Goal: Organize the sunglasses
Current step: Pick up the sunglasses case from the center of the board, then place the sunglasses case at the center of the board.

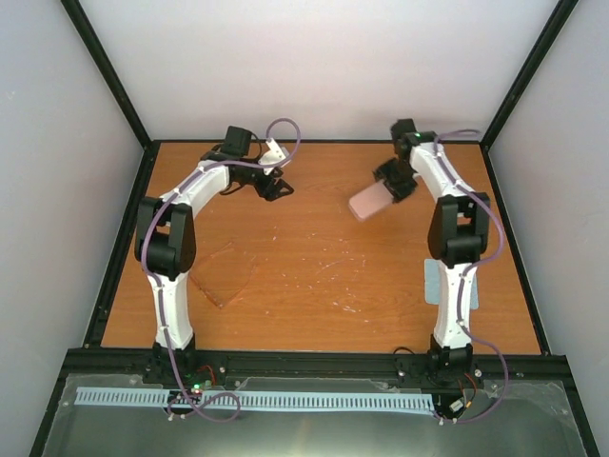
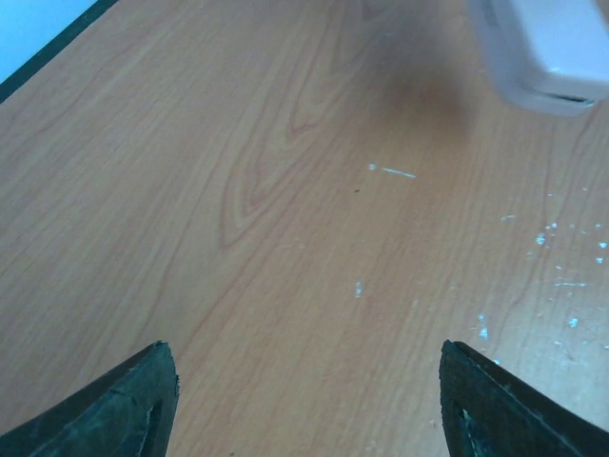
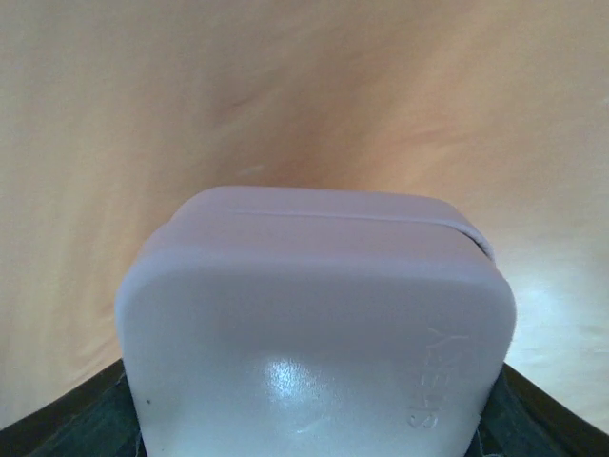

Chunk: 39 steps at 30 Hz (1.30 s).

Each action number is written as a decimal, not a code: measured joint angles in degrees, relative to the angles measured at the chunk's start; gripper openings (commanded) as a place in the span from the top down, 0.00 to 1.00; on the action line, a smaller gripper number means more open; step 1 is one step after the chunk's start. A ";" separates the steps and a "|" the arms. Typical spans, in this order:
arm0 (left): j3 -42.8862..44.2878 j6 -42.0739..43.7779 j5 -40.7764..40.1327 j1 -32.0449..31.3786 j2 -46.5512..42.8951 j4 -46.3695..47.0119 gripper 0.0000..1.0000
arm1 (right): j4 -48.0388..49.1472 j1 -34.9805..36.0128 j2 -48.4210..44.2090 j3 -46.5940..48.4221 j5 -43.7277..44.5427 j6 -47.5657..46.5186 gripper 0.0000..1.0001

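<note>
- Pink case [image 3: 314, 324] is sitting clamped in the right gripper [image 1: 393, 188], lifted off the bench [image 1: 324, 276].
- Opposite, the left gripper [image 1: 276, 188] is hovering with jaws wide, nothing between them; the case is pointing towards it.
- Amber sunglasses [image 1: 225, 276] are lying on the bench well behind the left gripper, beside that arm's base.
- Light blue cloth [image 1: 430, 281] is lying behind the right gripper, partly hidden by its arm.

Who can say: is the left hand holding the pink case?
No: the left hand is open over bare table; the case sits in the right hand.
</note>
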 measured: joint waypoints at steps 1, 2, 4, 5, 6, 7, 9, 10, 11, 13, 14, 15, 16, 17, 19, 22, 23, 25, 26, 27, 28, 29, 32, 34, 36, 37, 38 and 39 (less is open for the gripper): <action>-0.57 0.24 -0.50 -0.74 -0.68 -0.13 0.24 | 0.17 1.81 1.29 3.43 -0.74 0.35 0.74; -1.05 0.44 -0.92 -1.51 -1.33 -0.22 0.23 | 0.20 3.41 2.95 6.97 -1.25 0.74 0.74; -1.53 0.48 -1.66 -2.69 -2.49 -0.22 0.22 | -0.09 5.84 6.58 13.20 -2.01 1.27 0.74; -1.68 0.50 -2.05 -3.23 -3.06 -0.22 0.22 | -0.17 7.28 9.51 17.64 -2.25 1.70 0.74; -1.79 0.48 -2.43 -3.78 -3.65 -0.15 0.22 | -0.11 8.22 11.56 20.31 -2.32 1.95 0.74; -1.86 0.44 -2.97 -4.33 -4.22 0.00 0.22 | -0.11 9.14 13.70 22.99 -2.34 2.21 0.74; -2.21 0.24 -4.31 -5.42 -5.20 0.61 0.22 | 0.07 10.84 16.98 25.90 -2.40 2.60 0.74; -2.45 0.11 -5.07 -5.95 -5.64 0.98 0.22 | 0.15 11.63 17.81 26.05 -2.43 2.75 0.74; -2.67 -0.07 -6.03 -6.51 -5.95 1.36 0.22 | 0.02 12.17 18.12 26.01 -2.43 2.84 0.74; -3.17 -0.44 -8.28 -7.50 -6.32 2.21 0.22 | 0.42 13.38 18.29 25.31 -2.45 2.89 0.74; -3.37 -0.52 -9.03 -7.85 -6.32 2.38 0.22 | 1.09 13.88 18.10 24.81 -2.60 2.91 0.73; -3.76 -0.66 -10.14 -8.33 -6.40 2.73 0.22 | 2.43 14.32 17.77 23.89 -2.86 2.99 0.73; -4.37 -0.72 -11.43 -8.90 -6.43 3.19 0.22 | 3.85 14.69 17.29 22.69 -3.30 3.13 0.73; -4.83 -0.79 -12.41 -9.40 -6.45 3.52 0.22 | 5.09 14.99 16.72 21.33 -3.72 3.32 0.73; -6.14 -0.94 -14.93 -10.60 -6.49 4.44 0.21 | 6.86 15.32 15.69 19.10 -4.79 3.78 0.73; -7.89 -0.98 -18.18 -12.35 -6.51 5.53 0.21 | 8.87 15.28 14.82 17.92 -6.99 4.72 0.73; -8.13 -1.01 -18.91 -12.85 -6.51 5.64 0.20 | 9.51 15.21 14.62 17.92 -7.61 4.87 0.73; -8.15 -1.07 -19.78 -13.60 -6.51 5.92 0.19 | 10.45 15.13 14.12 17.92 -8.44 4.96 0.73; -8.04 -1.09 -20.06 -13.88 -6.51 6.08 0.19 | 10.97 14.95 13.84 17.92 -9.07 4.81 0.73; -7.82 -1.09 -20.44 -14.14 -6.51 6.05 0.19 | 11.39 14.86 13.64 17.92 -9.49 4.63 0.73; -7.58 -1.09 -20.92 -14.43 -6.51 6.05 0.19 | 11.91 14.67 13.42 17.94 -10.19 4.04 0.73; -7.43 -1.05 -21.42 -14.73 -6.51 6.05 0.18 | 12.26 14.58 13.33 17.99 -10.84 3.37 0.73; -7.10 -0.66 -23.96 -15.89 -6.51 6.29 0.18 | 13.07 14.14 13.33 18.14 -14.03 0.31 0.73; -7.13 -0.17 -25.51 -16.63 -6.49 6.27 0.18 | 13.07 13.86 13.33 18.14 -16.28 -2.12 0.73; -7.10 0.52 -27.08 -17.05 -6.49 6.29 0.18 | 13.05 13.53 13.33 18.14 -18.29 -4.31 0.73; -7.10 0.81 -27.54 -17.18 -6.49 6.34 0.17 | 13.03 13.38 13.33 18.14 -19.21 -5.27 0.72; -7.13 1.18 -28.09 -17.31 -6.43 6.40 0.17 | 13.03 13.22 13.33 18.14 -20.11 -6.03 0.72; -7.10 1.53 -28.50 -17.35 -6.38 6.49 0.17 | 13.03 13.11 13.33 18.14 -20.87 -6.78 0.71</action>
